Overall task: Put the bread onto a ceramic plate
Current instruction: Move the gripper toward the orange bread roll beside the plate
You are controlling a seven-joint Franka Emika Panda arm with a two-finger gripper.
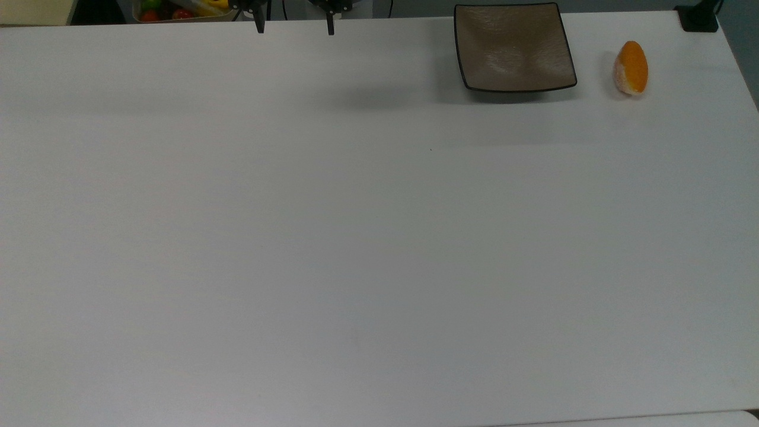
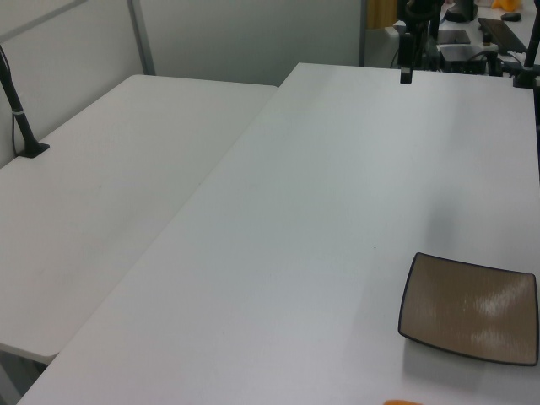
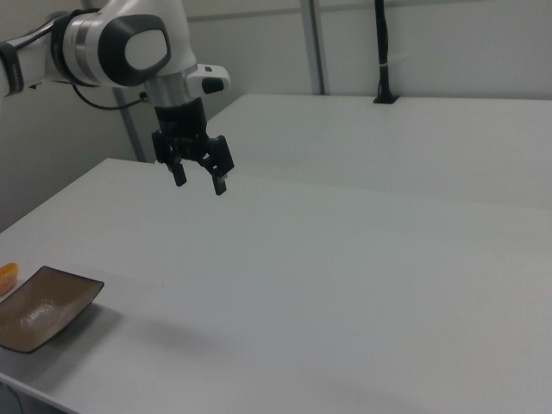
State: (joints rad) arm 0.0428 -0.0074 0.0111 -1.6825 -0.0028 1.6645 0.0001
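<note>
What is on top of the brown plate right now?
Nothing yet. The brown plate is bare inside, and none of it is covered. The bread lies on the white table beside it, not touching.

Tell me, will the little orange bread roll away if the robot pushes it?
The small oval orange-brown bread has a rounded crust, so it may rock or roll sideways. Being small, it is probably light and would slide easily on the smooth white table.

Even, diffuse overhead light, slightly dim and grey across the white surface (image 1: 356, 237). Soft faint shadows under the ceramic plate (image 1: 513, 47) and beside the bread (image 1: 631, 67); mild glossy streaks on the plate. Slightly soft focus throughout, no harsh glare.
</note>
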